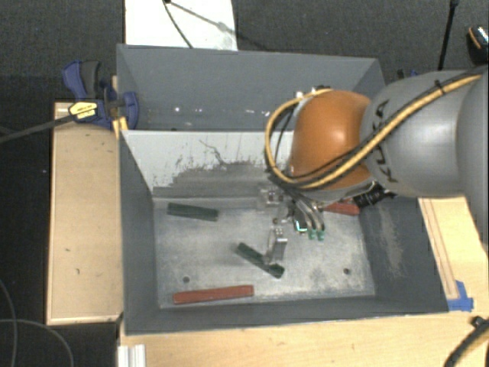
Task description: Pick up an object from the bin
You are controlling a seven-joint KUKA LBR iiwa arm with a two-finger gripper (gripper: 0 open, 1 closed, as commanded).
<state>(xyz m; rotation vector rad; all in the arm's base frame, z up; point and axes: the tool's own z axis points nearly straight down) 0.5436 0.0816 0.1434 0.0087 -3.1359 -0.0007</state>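
Camera view: gripper (pixel 276 251) sits low at the right end of a dark green bar (pixel 250 253) lying slanted mid-floor in the bin (pixel 145 205). Contact unclear; can't tell if it's clenched or released. Probably low there to take that bar, which lies flat and alone. Second dark bar (pixel 192 212) back left, red-brown bar (pixel 214 294) by the front wall, both well apart. Bin floor is scuffed grey metal; dark ground around.
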